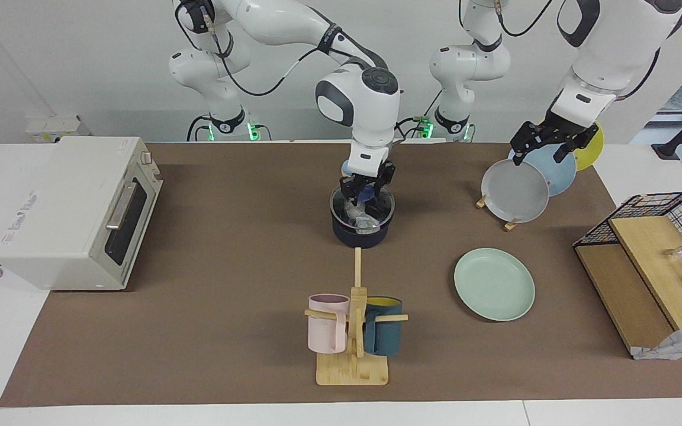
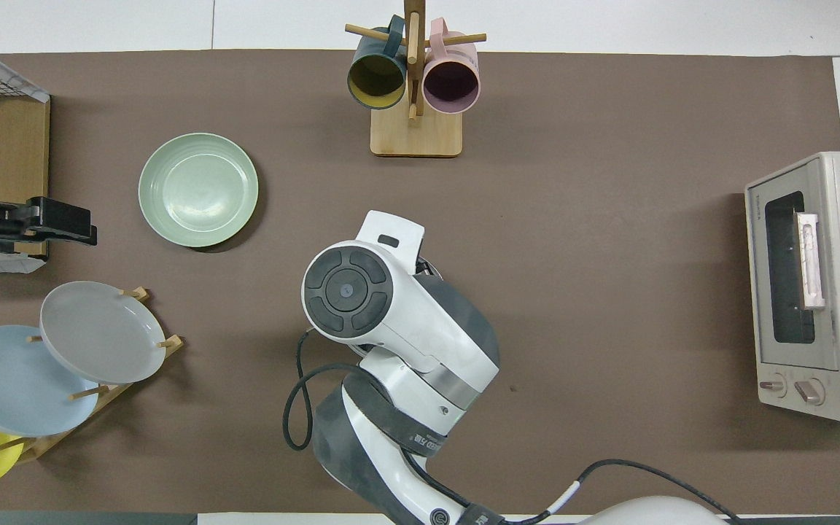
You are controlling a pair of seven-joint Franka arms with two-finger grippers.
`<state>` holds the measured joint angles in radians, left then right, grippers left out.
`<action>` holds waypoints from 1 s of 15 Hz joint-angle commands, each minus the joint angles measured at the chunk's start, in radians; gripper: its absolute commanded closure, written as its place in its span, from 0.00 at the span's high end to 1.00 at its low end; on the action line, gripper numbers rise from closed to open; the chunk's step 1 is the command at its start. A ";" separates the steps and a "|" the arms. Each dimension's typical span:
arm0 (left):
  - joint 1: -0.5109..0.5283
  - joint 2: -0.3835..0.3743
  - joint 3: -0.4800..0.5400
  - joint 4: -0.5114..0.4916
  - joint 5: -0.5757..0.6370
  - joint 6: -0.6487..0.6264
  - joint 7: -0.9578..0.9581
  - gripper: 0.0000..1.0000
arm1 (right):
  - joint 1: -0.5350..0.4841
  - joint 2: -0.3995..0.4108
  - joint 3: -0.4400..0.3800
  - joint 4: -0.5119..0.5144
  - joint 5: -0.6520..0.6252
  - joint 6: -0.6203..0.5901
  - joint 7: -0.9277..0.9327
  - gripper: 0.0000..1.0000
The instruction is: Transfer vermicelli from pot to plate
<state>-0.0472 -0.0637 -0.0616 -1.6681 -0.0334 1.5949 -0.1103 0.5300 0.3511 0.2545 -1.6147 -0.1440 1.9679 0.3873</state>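
Reaching down into the pot (image 1: 360,232), the right gripper (image 1: 366,190) has its fingers inside the rim, around the vermicelli (image 1: 357,214), though whether they actually touch it cannot be told. The vermicelli is a translucent whitish lump with glints of clear wrap, lying in the pot's black inside. The pot is dark navy and stands mid-table; in the overhead view the right arm covers it entirely.

The left gripper (image 1: 543,144) hangs over the plate rack (image 1: 511,224), fingers parted and holding nothing.

Writing is scarce: faint grey lettering on the toaster oven's (image 1: 74,210) top cannot be read, nor can the small print above its window; a red warning sticker sits by its two knobs.

Four plates show: the mint-green plate (image 1: 494,284) flat on the mat, nearer the left arm's end, plus a grey plate (image 1: 515,190), a light blue plate (image 1: 559,168) and a yellow plate (image 1: 593,145) upright in the rack. Two mugs, a pink mug (image 1: 327,323) and a dark teal mug (image 1: 383,327), hang on the wooden mug tree (image 1: 355,331).
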 commanded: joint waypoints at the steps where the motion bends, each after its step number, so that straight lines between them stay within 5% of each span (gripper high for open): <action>1: 0.012 -0.016 -0.007 -0.019 -0.008 0.020 -0.003 1.00 | -0.022 -0.023 0.006 0.030 0.018 -0.059 -0.027 0.53; 9: -0.006 -0.016 -0.015 -0.047 -0.008 0.066 -0.006 1.00 | -0.223 -0.040 0.003 0.050 0.018 -0.145 -0.149 0.53; 15: -0.219 0.051 -0.017 -0.122 -0.017 0.232 -0.185 1.00 | -0.473 -0.029 0.002 0.053 0.004 -0.098 -0.298 0.54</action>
<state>-0.1818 -0.0393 -0.0890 -1.7525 -0.0391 1.7462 -0.2197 0.1288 0.3249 0.2434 -1.5658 -0.1448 1.8511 0.1348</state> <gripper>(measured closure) 0.000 0.344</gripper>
